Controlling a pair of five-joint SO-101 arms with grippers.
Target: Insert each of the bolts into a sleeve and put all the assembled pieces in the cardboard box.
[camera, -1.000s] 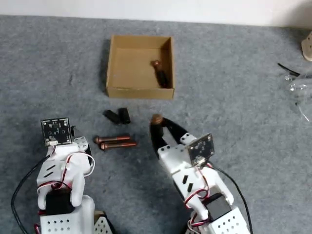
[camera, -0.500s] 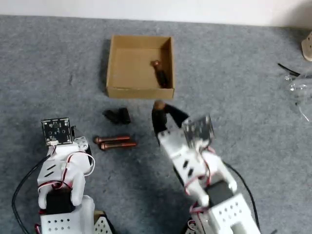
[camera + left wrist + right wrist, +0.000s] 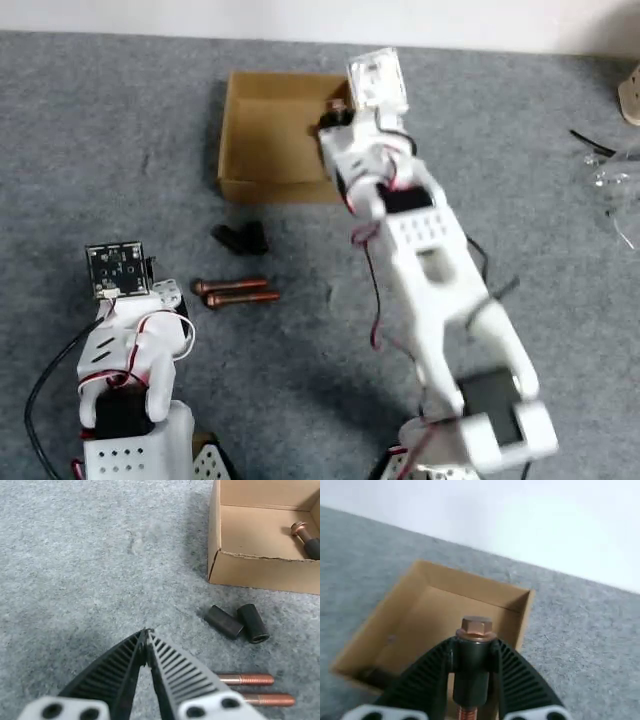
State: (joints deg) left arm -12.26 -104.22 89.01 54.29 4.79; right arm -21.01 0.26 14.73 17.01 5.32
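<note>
Right arm (image 3: 440, 270) extended over cardboard box (image 3: 262, 188); gripper (image 3: 473, 648) clamps sleeved bolt (image 3: 476, 628).

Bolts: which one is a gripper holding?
The sleeved bolt clamped in the right gripper above the cardboard box. The two bare bolts lie loose outside it, and another sleeved one lies inside.

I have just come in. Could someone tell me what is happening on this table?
The right hand holds a bolt in its sleeve above the cardboard box and has not yet released it. Another assembled piece already lies inside the box. Two loose sleeves and two bare bolts lie on the table in front of the box. The left hand is shut and empty, close to them.
</note>
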